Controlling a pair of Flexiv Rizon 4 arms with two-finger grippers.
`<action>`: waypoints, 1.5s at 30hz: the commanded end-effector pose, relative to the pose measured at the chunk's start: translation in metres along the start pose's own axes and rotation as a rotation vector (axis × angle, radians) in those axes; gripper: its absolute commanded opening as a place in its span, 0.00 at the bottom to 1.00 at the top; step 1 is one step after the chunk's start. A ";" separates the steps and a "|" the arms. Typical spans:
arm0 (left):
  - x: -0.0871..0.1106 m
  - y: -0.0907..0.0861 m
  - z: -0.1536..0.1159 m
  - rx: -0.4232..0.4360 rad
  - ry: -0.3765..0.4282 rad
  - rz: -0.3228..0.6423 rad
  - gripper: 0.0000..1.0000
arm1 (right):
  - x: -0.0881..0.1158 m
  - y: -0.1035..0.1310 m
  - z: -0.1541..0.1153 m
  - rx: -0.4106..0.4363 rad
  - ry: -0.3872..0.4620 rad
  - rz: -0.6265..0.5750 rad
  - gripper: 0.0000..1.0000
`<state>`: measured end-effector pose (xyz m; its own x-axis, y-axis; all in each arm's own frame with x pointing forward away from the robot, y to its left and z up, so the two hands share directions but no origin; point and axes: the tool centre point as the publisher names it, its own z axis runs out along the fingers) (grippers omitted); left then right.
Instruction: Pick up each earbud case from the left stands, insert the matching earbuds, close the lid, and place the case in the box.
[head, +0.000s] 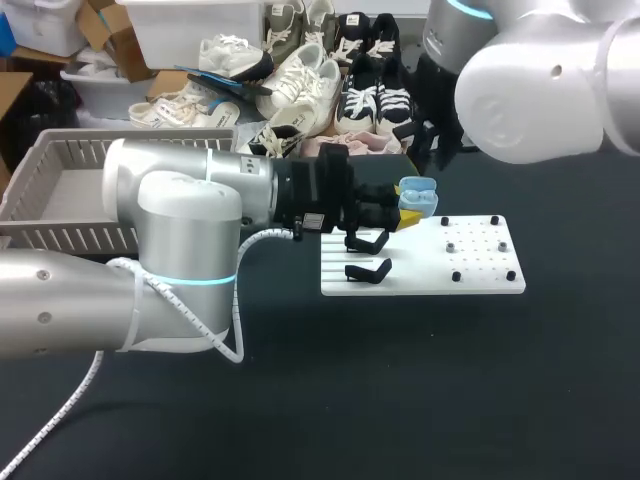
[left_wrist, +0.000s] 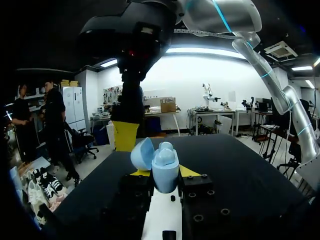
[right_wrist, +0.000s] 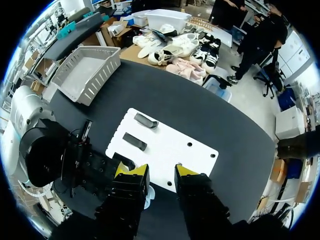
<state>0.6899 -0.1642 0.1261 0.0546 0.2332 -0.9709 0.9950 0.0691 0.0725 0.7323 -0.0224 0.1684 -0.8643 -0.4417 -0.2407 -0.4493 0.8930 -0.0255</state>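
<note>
A light blue earbud case (head: 417, 196) with its lid tipped open is held above the far left part of the white board (head: 420, 280). My left gripper (head: 408, 207) is shut on it from both sides. In the left wrist view the case (left_wrist: 164, 169) stands upright between the yellow tips of the gripper (left_wrist: 165, 173). My right arm (head: 540, 90) hangs over the case. My right gripper (right_wrist: 161, 175) looks straight down, open, with nothing seen between its fingers. The case (right_wrist: 149, 193) shows only as a sliver under its finger. Two black stands (head: 367, 256) on the board are bare.
A grey slatted basket (head: 70, 190) sits at the far left of the table, also seen as the basket (right_wrist: 90, 70) in the right wrist view. Several small black pegs (head: 480, 245) dot the board's right half. Shoes lie beyond the table's far edge.
</note>
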 end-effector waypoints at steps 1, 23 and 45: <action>0.000 -0.001 0.000 -0.004 -0.002 0.001 0.00 | 0.011 0.001 -0.004 -0.003 -0.017 0.006 0.30; 0.000 -0.001 0.000 -0.004 -0.002 0.001 0.00 | 0.034 0.014 -0.016 -0.061 -0.070 0.049 0.31; 0.008 0.045 -0.091 -0.229 0.031 0.038 0.00 | 0.096 -0.010 -0.033 -0.101 -0.160 0.283 0.32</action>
<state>0.7411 -0.1012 0.1330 0.0773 0.2803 -0.9568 0.9656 0.2181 0.1419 0.6576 -0.0683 0.1784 -0.9415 -0.1788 -0.2857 -0.2276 0.9625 0.1477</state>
